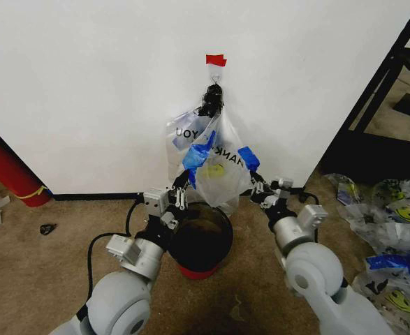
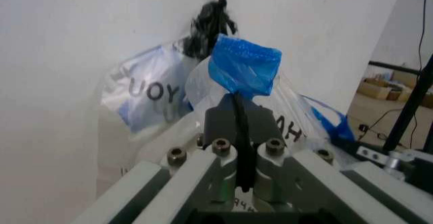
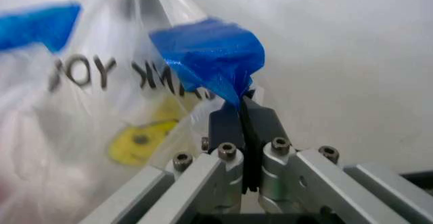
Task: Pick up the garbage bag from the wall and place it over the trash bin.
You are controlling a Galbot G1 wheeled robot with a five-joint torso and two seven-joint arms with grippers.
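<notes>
Underfoot, tan carpet (image 1: pixel 51 279) — white wall (image 1: pixel 86 84) behind the trash bin (image 1: pixel 203 241).

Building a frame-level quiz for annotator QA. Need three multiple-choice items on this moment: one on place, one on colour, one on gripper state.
1. Where is the trash bin?
A. On the floor below the garbage bag
B. Beside the red cylinder
C. On a shelf

2. What colour are the garbage bag's handles?
A. Yellow
B. Blue
C. Black

3. What state are the two grippers in?
A. Both open
B. Left shut, right open
C. Both shut on a handle

Answers:
1 A: the bin stands between the arms, under the garbage bag.
2 B: both wrist views show blue plastic at the fingertips.
3 C: the left gripper and the right gripper each pinch a handle.
</notes>
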